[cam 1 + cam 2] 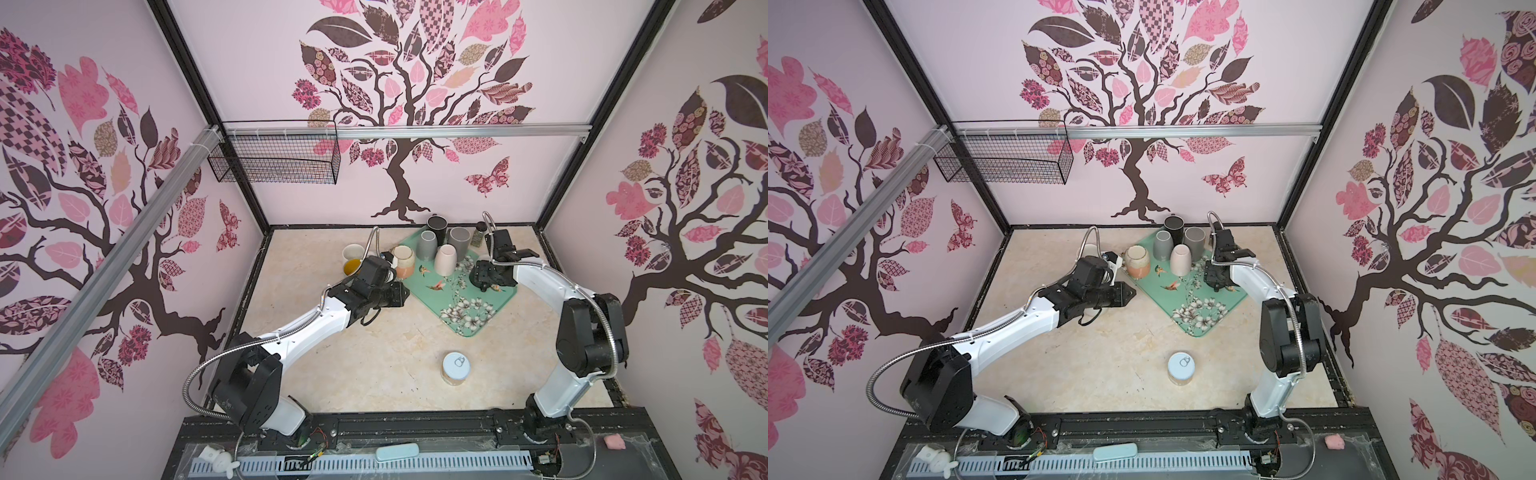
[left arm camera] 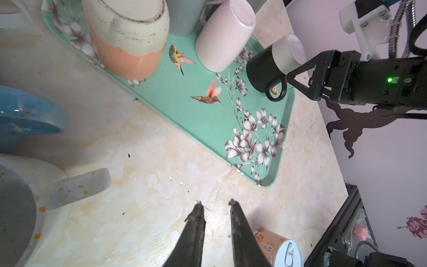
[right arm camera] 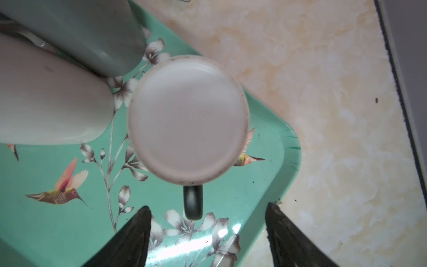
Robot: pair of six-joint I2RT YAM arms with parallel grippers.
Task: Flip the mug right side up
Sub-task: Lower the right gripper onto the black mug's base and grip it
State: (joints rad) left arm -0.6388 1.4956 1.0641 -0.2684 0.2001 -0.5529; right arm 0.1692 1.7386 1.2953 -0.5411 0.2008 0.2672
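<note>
The mug [image 3: 188,120] is black with a white base and stands upside down near a corner of the green flowered tray [image 3: 231,185]. Its black handle [image 3: 193,201] points toward my right gripper [image 3: 209,205], which hangs open just above it, one finger on each side of the handle and touching nothing. In the left wrist view the mug [image 2: 261,67] shows with the right gripper's fingertips [image 2: 292,75] by its handle. In both top views the right gripper [image 1: 484,278] [image 1: 1214,278] covers the mug. My left gripper [image 2: 216,203] [image 1: 405,295] hovers over bare table beside the tray, narrowly open and empty.
Several other cups stand upside down on the tray [image 1: 478,316]: a cream and peach mug [image 1: 404,261], a pink cup [image 1: 445,259], grey cups [image 1: 459,241]. A white mug [image 1: 352,253] sits left of the tray, a can [image 1: 456,368] at the table's front, a wire basket [image 1: 274,153] on the back wall.
</note>
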